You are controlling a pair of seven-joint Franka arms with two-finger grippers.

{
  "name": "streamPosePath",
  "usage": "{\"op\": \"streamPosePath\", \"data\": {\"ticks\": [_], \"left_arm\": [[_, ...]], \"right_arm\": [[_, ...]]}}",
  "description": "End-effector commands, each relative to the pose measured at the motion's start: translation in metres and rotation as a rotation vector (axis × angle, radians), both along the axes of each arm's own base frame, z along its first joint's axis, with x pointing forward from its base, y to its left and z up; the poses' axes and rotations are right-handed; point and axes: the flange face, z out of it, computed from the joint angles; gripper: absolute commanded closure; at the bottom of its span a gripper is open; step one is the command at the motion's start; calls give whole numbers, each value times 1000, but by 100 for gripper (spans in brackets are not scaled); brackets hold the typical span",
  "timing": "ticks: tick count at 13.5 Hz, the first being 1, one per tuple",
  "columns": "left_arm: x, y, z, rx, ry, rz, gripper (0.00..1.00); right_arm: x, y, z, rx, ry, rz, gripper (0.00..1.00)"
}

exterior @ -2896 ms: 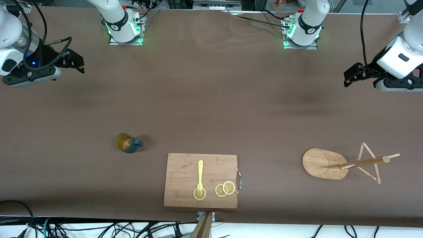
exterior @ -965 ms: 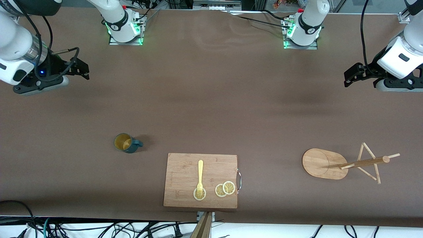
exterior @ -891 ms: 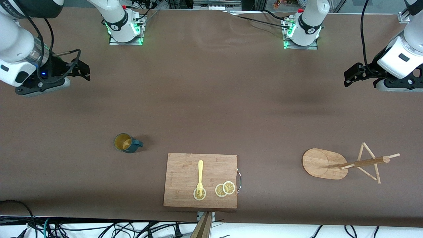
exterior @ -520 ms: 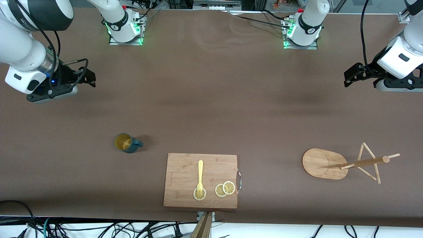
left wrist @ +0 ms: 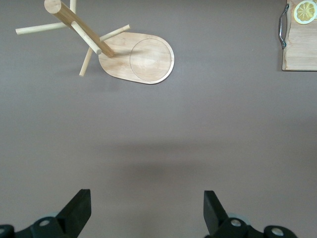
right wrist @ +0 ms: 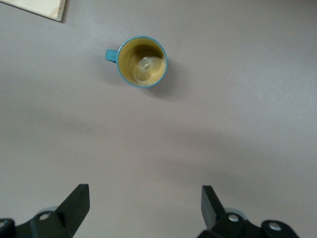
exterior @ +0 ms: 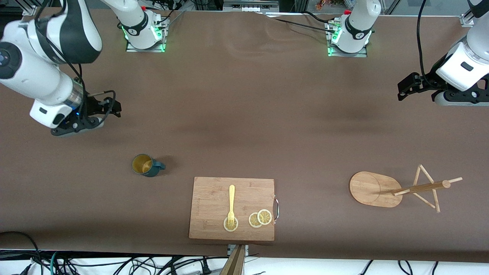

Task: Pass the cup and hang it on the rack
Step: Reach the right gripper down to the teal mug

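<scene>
The cup (exterior: pixel 145 165) is a dark teal mug with a yellow inside, standing upright on the brown table toward the right arm's end, its handle pointing at the cutting board; it also shows in the right wrist view (right wrist: pixel 142 61). The rack (exterior: pixel 386 186), a bamboo mug tree, stands toward the left arm's end and shows in the left wrist view (left wrist: pixel 136 57). My right gripper (exterior: pixel 111 105) is open and empty, over bare table apart from the cup. My left gripper (exterior: pixel 405 86) is open and empty, waiting over bare table.
A rectangular wooden cutting board (exterior: pixel 214 198) with a metal handle lies near the table's front edge, between cup and rack. On it are a yellow fork (exterior: pixel 231 204) and lemon slices (exterior: pixel 260 218). Both arm bases stand along the table's back edge.
My right arm has swung in from the table's end and come lower, bringing its open gripper closer to the cup. The left arm, cup and rack have not moved.
</scene>
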Motion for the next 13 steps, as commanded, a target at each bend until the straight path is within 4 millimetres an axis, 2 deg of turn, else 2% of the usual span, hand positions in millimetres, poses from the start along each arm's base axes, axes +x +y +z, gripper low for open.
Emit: {"op": "streamPosePath", "data": {"ticks": [1, 3, 8, 13], "left_arm": [[-5, 2, 6, -3, 2, -20, 0], [-6, 2, 6, -3, 1, -20, 0], [-6, 3, 6, -3, 1, -19, 0], [-5, 3, 6, -3, 2, -19, 0]], "right_arm": [[20, 1, -40, 10, -21, -18, 0], [34, 5, -76, 12, -42, -21, 0], [67, 16, -149, 35, -81, -71, 1], [99, 22, -173, 36, -97, -99, 6]]}}
